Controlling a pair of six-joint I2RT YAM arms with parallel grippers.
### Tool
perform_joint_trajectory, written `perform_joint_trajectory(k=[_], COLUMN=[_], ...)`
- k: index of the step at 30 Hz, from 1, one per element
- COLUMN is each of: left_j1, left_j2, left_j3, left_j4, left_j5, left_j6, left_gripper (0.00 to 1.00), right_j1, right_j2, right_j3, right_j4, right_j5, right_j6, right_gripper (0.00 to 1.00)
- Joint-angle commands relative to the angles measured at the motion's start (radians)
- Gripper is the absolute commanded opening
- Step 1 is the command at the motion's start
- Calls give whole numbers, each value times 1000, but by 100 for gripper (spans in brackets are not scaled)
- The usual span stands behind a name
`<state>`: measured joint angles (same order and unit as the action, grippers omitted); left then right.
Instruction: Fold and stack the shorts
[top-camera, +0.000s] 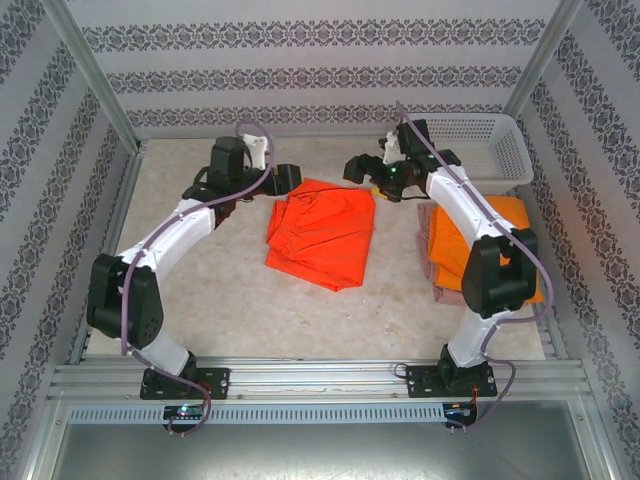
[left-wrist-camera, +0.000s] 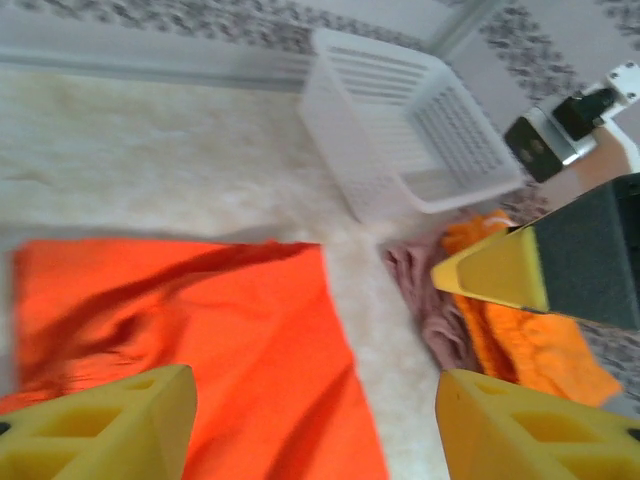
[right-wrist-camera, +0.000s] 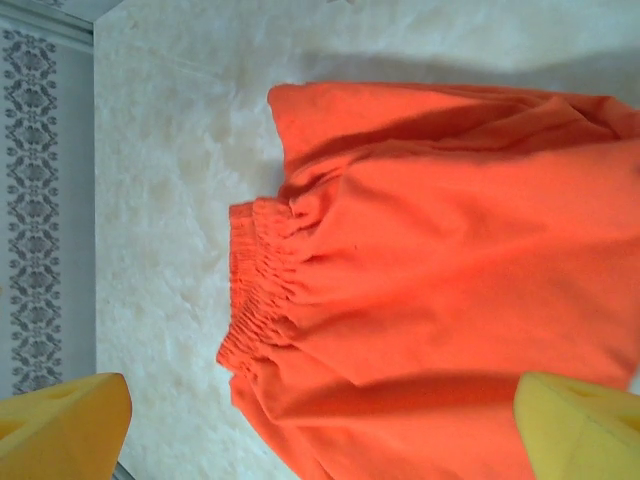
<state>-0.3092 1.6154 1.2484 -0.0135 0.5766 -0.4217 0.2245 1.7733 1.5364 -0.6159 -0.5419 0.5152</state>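
Top external view: the red-orange shorts (top-camera: 322, 232) lie in the middle of the worktop (top-camera: 230, 290), between the two arms. They are folded into a flat, nearly rectangular packet that sits a little turned, with the far edge close to both grippers. The cloth is bright and mostly smooth, with some soft creases on the far part and a thicker, layered edge at the near corner.

The left fingers (top-camera: 284, 178) hang just beside the far left corner of this packet. The right fingers (top-camera: 362, 168) hang just beside its far right corner.

In the left wrist view the two yellow fingers stand apart and there is nothing between them. Below them is a corner and a broad part of the red-orange cloth, with dark fold shadows across it. In the right wrist view the yellow fingers also stand wide apart and hold nothing. Under them the gathered elastic waistband of the shorts is wrinkled, and the rest of the cloth is smoother.

On the right side of the worktop the orange shorts (top-camera: 490, 232) lie on top of the pink shorts (top-camera: 428, 268), partly hidden by the right arm. Only a strip of the dusty pink cloth shows along the left and near edges of the orange one. This pile is just in front of the white basket (top-camera: 485, 150), which stands in the far right corner.
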Motion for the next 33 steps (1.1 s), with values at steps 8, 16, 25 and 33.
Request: perform_joint_trajectory(k=[8,16,25,33], left_j1=[-36,-31,-31,-31], left_j2=[219,242,246,231], left_j3=[-177,-267,-301,-302], left_j4=[79,105,152,145], left_j5=[-31,-78,-70,-70], left_j6=[-74,-71,-95,-94], left_gripper=[57,55,54,54], right_j1=[-30,-33,2,42], right_j2=[46,136,211,259], right_j3=[-204,-225,-210,-185], right_j4=[-7,14,54,75], right_j5=[9,15,7,10], right_j6=[-54,-29,5,26], right_gripper=[97,92,82,67])
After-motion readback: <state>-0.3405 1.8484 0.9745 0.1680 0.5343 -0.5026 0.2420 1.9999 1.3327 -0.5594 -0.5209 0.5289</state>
